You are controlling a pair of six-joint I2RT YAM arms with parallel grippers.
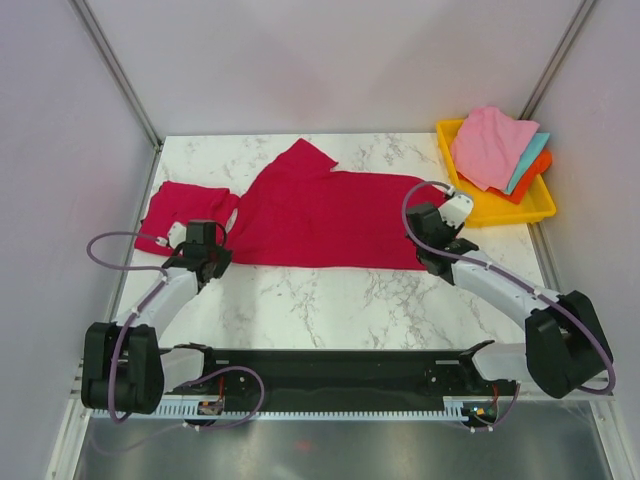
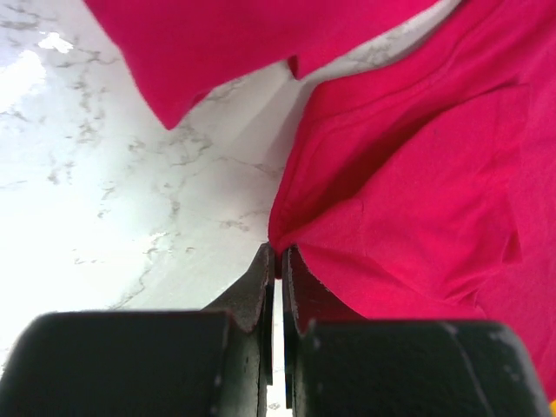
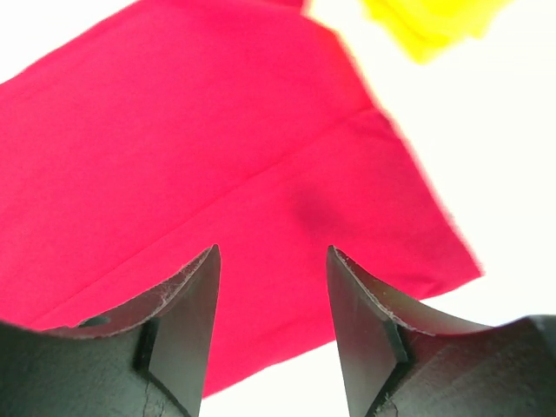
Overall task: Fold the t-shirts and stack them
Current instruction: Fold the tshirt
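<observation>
Two crimson t-shirts lie on the marble table. One is a small folded rectangle (image 1: 185, 208) at the left, and its corner shows in the left wrist view (image 2: 200, 52). The other t-shirt (image 1: 330, 218) lies spread across the middle. My left gripper (image 1: 225, 258) sits at this shirt's near left corner. Its jaws (image 2: 278, 254) are shut, with the cloth's corner (image 2: 391, 200) pinched between the tips. My right gripper (image 1: 428, 240) hovers over the shirt's near right corner (image 3: 261, 156). Its jaws (image 3: 274, 256) stand apart with nothing between them, red cloth below.
A yellow tray (image 1: 540, 208) stands at the back right with pink (image 1: 490, 145), teal and orange cloths piled in it; its blurred edge (image 3: 426, 26) shows in the right wrist view. Bare marble (image 1: 330, 300) stretches between the shirts and the arm bases. Walls enclose the table.
</observation>
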